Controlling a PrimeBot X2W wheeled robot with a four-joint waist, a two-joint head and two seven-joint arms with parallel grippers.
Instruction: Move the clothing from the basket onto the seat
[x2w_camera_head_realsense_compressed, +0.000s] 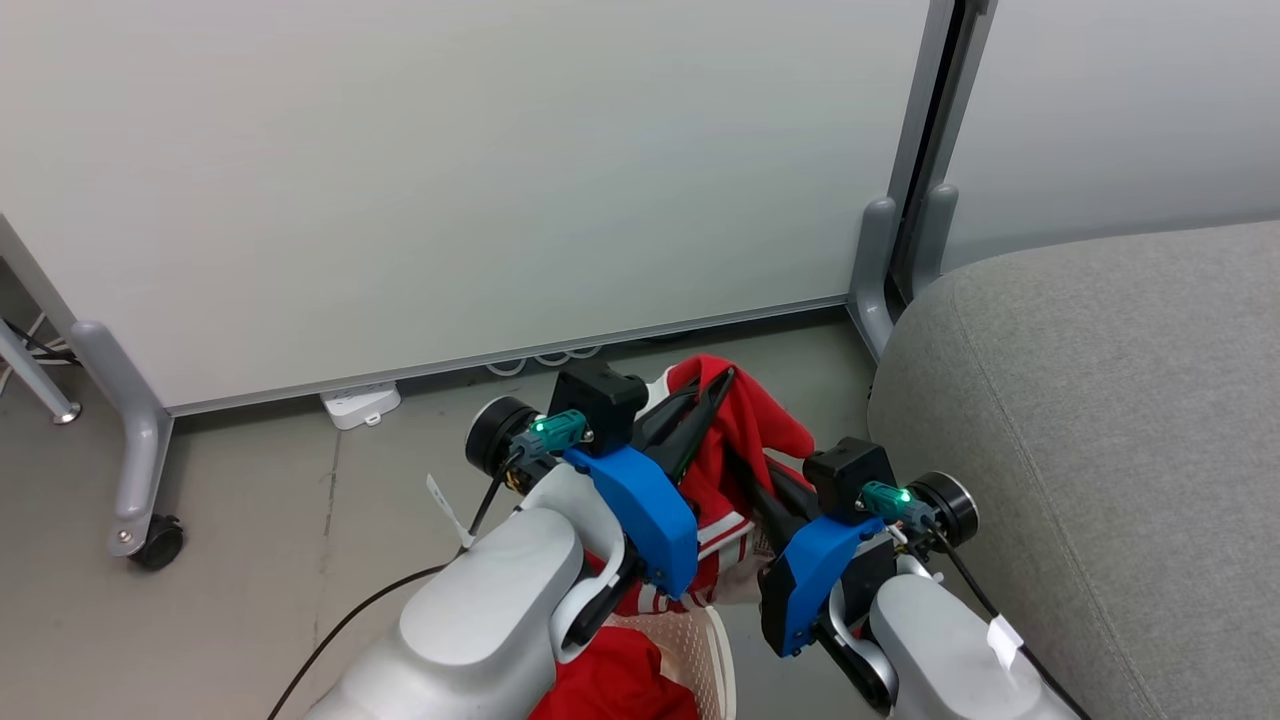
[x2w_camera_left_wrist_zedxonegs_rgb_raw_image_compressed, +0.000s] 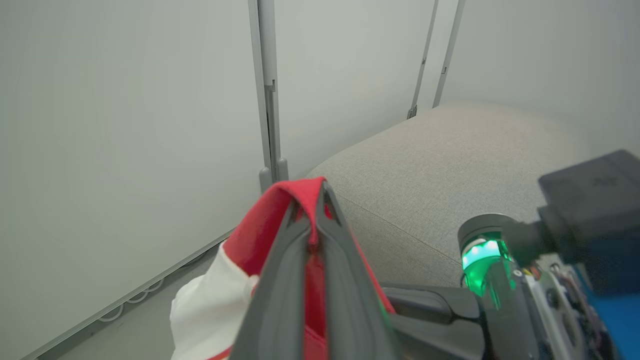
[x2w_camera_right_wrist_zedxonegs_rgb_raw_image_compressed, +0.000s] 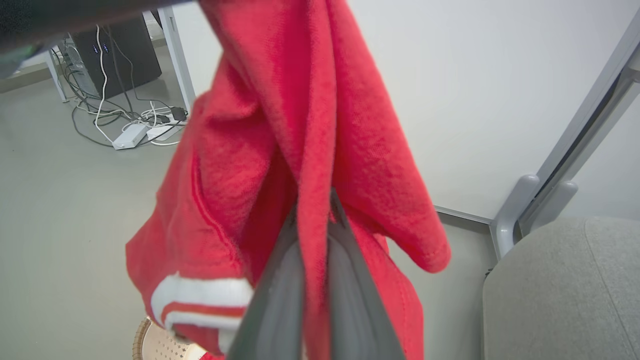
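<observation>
Red garment (x2w_camera_right_wrist_zedxonegs_rgb_raw_image_compressed: 300, 125), possibly fleece, white panel, striped cuff; clamped tight in left gripper (x2w_camera_left_wrist_zedxonegs_rgb_raw_image_compressed: 318, 194) and right gripper (x2w_camera_right_wrist_zedxonegs_rgb_raw_image_compressed: 315, 217).

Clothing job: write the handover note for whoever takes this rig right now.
Left claw: shut on the striped garment, at its top fold.
Right claw: shut on the same garment, lower down.
Striped garment: lifted, hanging above the basket, beside the seat, not on it.
Plain red garment: lying in the basket.
Done: first garment gripped and raised.
Left: carry it onto the seat and release, then fetch the plain red one.
</observation>
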